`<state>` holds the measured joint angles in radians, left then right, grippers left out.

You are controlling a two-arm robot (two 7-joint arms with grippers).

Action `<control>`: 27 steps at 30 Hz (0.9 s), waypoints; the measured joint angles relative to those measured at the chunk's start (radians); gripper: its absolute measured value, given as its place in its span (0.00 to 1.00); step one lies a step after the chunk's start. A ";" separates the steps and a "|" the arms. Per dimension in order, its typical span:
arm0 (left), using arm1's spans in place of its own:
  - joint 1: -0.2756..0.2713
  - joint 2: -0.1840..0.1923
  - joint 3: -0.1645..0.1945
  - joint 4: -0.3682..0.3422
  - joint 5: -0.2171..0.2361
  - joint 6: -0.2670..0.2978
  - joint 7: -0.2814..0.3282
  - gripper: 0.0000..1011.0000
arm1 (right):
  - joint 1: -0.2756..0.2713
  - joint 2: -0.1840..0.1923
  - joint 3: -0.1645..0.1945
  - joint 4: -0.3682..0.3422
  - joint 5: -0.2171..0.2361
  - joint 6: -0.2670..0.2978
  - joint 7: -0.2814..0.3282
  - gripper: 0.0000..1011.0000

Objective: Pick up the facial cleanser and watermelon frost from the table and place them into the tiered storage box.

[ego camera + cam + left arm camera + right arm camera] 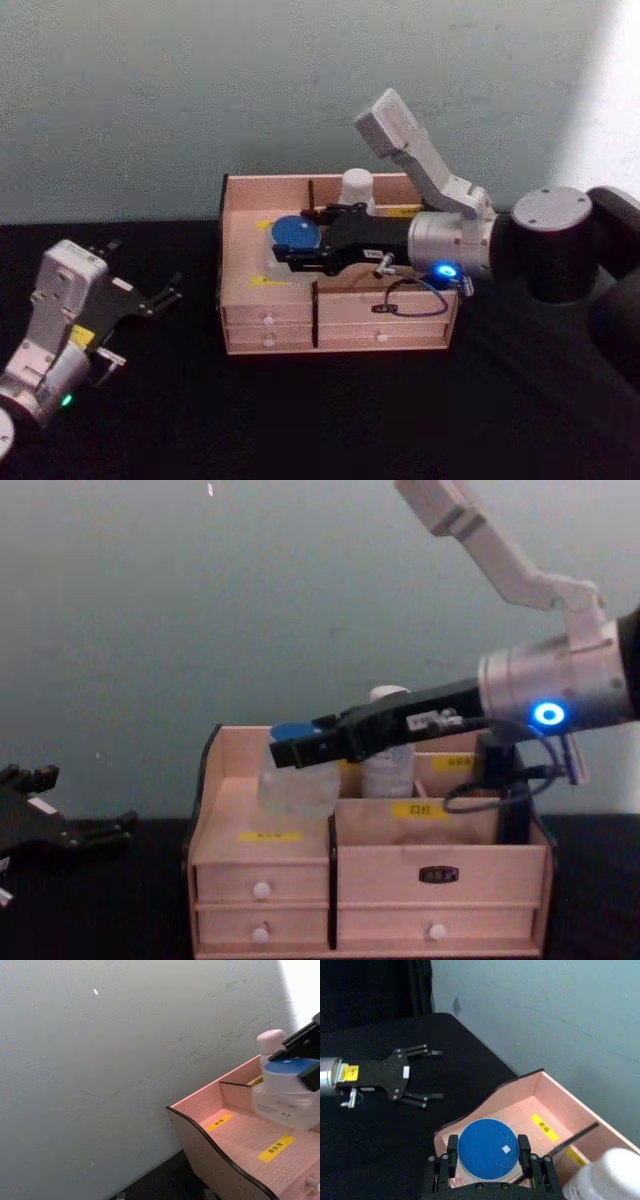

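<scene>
Placing step: our R end effector (300, 750) clamped the blue-lidded jar (298, 785) over left bay of tiered storage box (440, 875); next needed lowering, then release. L end effector (432, 1074) sat idle, fingers spread.

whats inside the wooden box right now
A white-capped bottle stands in a back compartment of the box. The right pincer holds a blue-lidded jar over the left compartment. The arm hides the right side's floor.

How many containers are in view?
2: the blue-lidded jar, held by the right gripper over the left side of the tiered storage box; the white-capped bottle upright in a rear compartment. Others may be hidden.
</scene>
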<state>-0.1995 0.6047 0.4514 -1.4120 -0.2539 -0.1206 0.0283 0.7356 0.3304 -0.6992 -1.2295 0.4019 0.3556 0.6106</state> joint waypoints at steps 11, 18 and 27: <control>0.000 0.000 0.000 0.000 0.000 0.000 0.000 0.99 | 0.065 -0.089 -0.019 0.153 -0.022 -0.029 0.006 0.71; 0.000 0.000 0.000 0.000 0.000 0.000 0.000 0.99 | 0.086 -0.125 -0.024 0.223 -0.044 -0.041 0.006 0.71; 0.000 0.000 0.000 0.000 0.000 0.000 0.000 0.99 | 0.096 -0.146 -0.016 0.265 -0.060 -0.046 0.011 0.71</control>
<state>-0.1996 0.6047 0.4514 -1.4119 -0.2539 -0.1205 0.0283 0.8313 0.1840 -0.7150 -0.9650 0.3420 0.3095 0.6218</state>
